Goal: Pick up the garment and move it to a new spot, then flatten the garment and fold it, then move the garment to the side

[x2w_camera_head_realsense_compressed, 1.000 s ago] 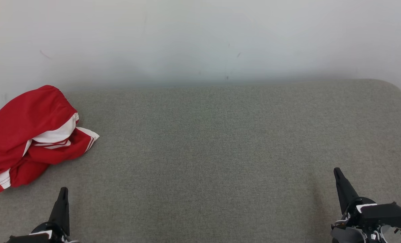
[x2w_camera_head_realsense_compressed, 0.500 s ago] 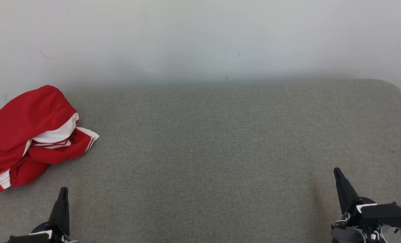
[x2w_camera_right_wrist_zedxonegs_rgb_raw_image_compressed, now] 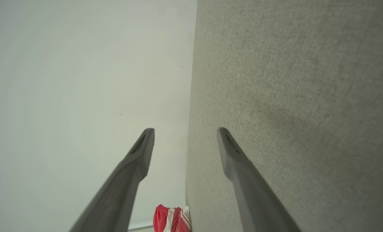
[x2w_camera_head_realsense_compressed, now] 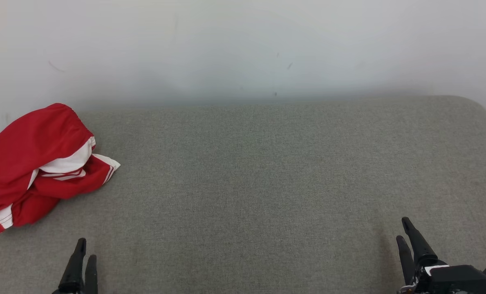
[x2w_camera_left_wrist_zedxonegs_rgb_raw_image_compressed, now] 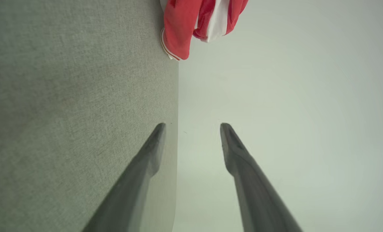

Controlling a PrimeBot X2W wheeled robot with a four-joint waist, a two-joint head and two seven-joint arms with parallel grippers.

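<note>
While both arms sat low at the near edge of the head view, the left claw (x2w_camera_head_realsense_compressed: 86, 250) showed at lower left with its two dark fingers (x2w_camera_left_wrist_zedxonegs_rgb_raw_image_compressed: 144, 167) apart and nothing between them. The left wrist view confirmed a clear gap between the tips. The right claw (x2w_camera_head_realsense_compressed: 402, 228) sat at lower right, its fingers also spread and empty; the right wrist view showed the same wide gap. Both claws hovered over the near part of the grey fabric surface (x2w_camera_head_realsense_compressed: 267, 183), and I could not tell whether either touched it. The middle of the surface was plain grey weave with a rounded far-right corner. Further back on the left, the garment (x2w_camera_head_realsense_compressed: 34, 163) lay in a crumpled heap on the surface. It was red with white panels and white stripe trim, with some partial lettering at its left side, and it was cut off by the left edge of the view. It lay well apart from both claws and nearer the left one. Its far side sat close to the pale wall (x2w_camera_head_realsense_compressed: 243, 49) behind the surface, though I could not tell whether they touched.
</note>
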